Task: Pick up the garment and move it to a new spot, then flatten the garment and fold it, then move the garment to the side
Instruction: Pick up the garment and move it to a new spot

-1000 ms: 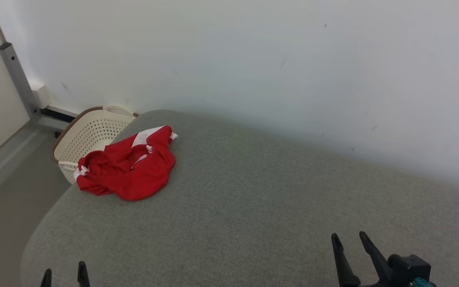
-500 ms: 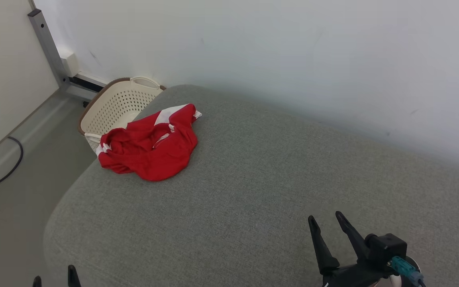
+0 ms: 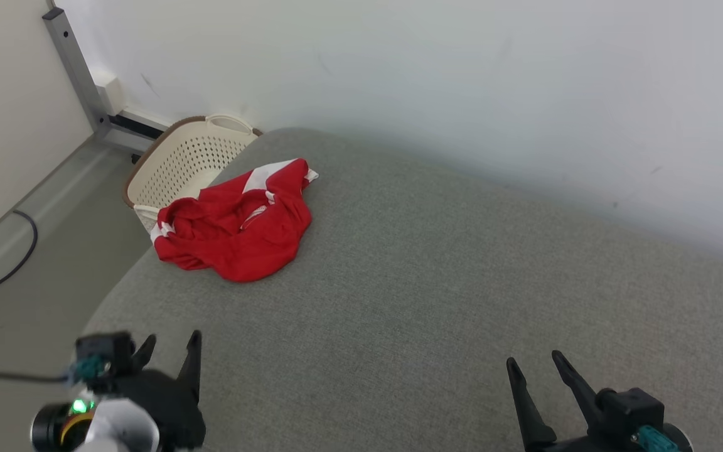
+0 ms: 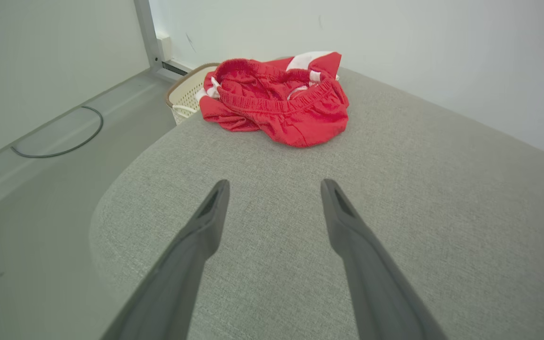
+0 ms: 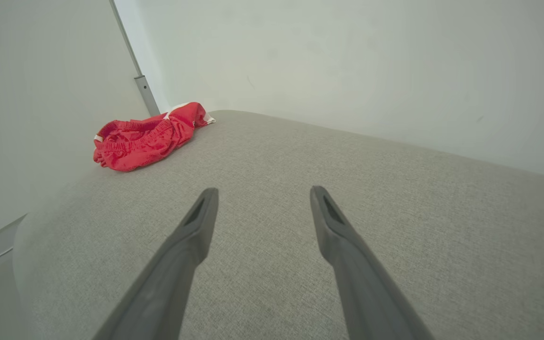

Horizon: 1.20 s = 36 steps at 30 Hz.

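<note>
The garment (image 3: 236, 229) is a crumpled red piece with white stripes and an elastic waistband. It lies at the far left corner of the grey padded surface (image 3: 437, 282). It also appears as a red heap (image 4: 279, 101) ahead of my left fingers and far off to the left as the same garment (image 5: 144, 137) in the right wrist view. My left gripper (image 3: 172, 345) hovers open near the surface's front left edge, well short of the garment. My right gripper (image 3: 534, 367) stands open at the front right with nothing between its fingers.
A cream perforated laundry basket (image 3: 179, 160) stands on the floor just behind the garment's corner. A grey metal post (image 3: 76, 69) and a dark cable (image 3: 16, 257) are at the left. A pale wall runs behind the surface.
My left arm has risen into the head view at the lower left, fingers toward the garment. The camera shifted, so the scene slid right. The garment has not moved.
</note>
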{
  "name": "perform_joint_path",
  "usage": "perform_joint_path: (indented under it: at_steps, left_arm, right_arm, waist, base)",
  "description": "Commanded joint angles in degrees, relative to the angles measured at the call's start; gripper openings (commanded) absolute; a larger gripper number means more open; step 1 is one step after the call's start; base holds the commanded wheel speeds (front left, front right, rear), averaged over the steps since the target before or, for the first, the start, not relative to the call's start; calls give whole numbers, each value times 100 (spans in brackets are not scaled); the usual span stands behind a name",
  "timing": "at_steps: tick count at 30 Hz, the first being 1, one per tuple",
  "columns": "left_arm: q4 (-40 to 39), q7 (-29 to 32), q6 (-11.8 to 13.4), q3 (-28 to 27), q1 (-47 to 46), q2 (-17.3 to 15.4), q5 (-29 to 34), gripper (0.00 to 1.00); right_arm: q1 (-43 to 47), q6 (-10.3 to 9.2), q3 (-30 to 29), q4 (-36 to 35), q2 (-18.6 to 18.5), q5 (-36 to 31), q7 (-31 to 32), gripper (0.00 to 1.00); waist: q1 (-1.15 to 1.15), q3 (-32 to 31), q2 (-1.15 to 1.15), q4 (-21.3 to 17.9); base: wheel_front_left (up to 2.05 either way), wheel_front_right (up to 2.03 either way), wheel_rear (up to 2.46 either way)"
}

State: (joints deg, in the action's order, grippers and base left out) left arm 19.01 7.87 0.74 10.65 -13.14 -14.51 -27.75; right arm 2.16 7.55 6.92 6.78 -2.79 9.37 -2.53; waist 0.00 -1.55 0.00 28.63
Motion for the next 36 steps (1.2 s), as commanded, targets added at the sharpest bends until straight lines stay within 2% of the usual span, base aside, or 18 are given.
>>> perform_joint_path:
  at_steps: [1, 8, 15, 20, 27, 29, 30, 34, 36]
  left_arm:
    - [299, 60, -105, 88, -352, -29, 88, 100]
    - [1694, -107, -526, 335, -1815, -152, 281, 100]
    - [2608, -106, -783, 482, -2950, -162, 30, 100]
    - [3070, 63, -820, 403, -3414, -69, -413, 100]
    - [3529, 552, -817, 582, -3880, -220, -985, 100]
    - [3704, 571, -817, 615, -3972, -350, -953, 100]
    - [3817, 544, -775, 616, -4032, -410, -921, 100]
    - [4269, 338, -283, 679, -4127, -549, -712, 100]
    - [4444, 293, -141, 698, -4174, -547, -658, 100]
  right_arm:
    - [43, -14, 20, -211, 1, -135, 134, 100]
    - [-197, -14, 240, -1359, -10, -751, 944, 100]
    - [-525, -14, 443, -2266, -358, -908, 1446, 100]
    - [-629, -14, 342, -2639, -550, -964, 1629, 100]
    - [-547, -14, 325, -3000, -686, -955, 1772, 100]
    - [-519, -14, 321, -3051, -684, -951, 1785, 100]
    - [-508, -14, 313, -3077, -686, -954, 1786, 100]
    - [-469, -14, 309, -3096, -695, -950, 1773, 100]
    - [-482, -14, 321, -3079, -678, -956, 1755, 100]
  waist:
    - [0, 213, 0, -139]
    - [0, 1347, 0, -930]
    - [0, 2341, 0, -1327]
    - [0, 2704, 0, -1463]
    - [0, 3090, 0, -1686]
    - [0, 3138, 0, -1743]
    - [0, 3162, 0, -1769]
    - [0, 3169, 0, -1832]
    - [0, 3157, 0, -1847]
  base:
    - [0, 0, 0]
    - [0, 0, 0]
    - [0, 0, 0]
    - [0, 0, 0]
    - [0, 0, 0]
    - [0, 0, 0]
    - [0, 0, 0]
    - [0, 0, 0]
    - [0, 0, 0]
